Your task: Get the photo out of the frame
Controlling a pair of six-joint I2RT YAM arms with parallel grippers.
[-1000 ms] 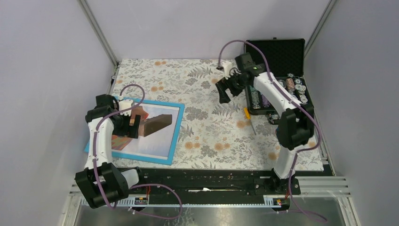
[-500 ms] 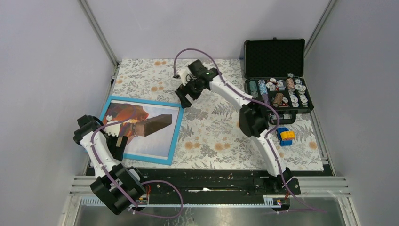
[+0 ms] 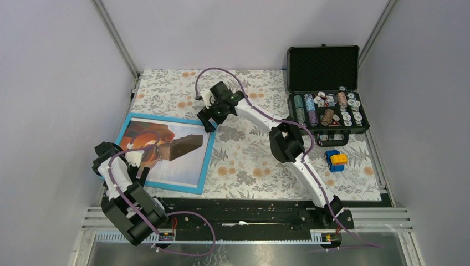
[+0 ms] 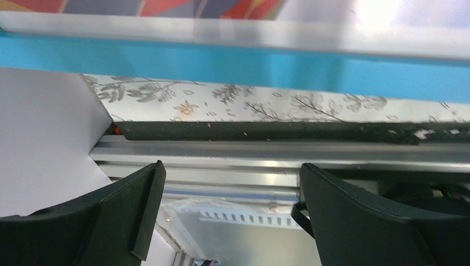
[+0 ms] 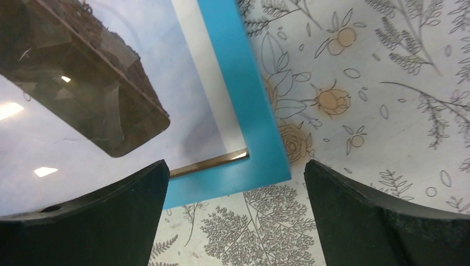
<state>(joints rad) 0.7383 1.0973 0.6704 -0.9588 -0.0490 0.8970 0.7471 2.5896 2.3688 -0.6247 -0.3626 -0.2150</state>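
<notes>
- Both sets of jaws wide, empty: right gripper (image 3: 210,119) has swung from upper right over the frame (image 3: 207,157) corner.
- Lower left: left gripper (image 3: 137,169) has retreated (photo (image 3: 180,166) still framed).

At table (image 3: 249,160) left, photo (image 3: 183,166) in frame (image 3: 209,155); far right, case (image 3: 323,66), toy car (image 3: 335,159) before it.

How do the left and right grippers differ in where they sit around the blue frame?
The right gripper hangs over the frame's far right corner; the left gripper is by its near left corner. The right arm stretches across the table; the left arm is folded close to its base. Both grippers are open and hold nothing.
</notes>
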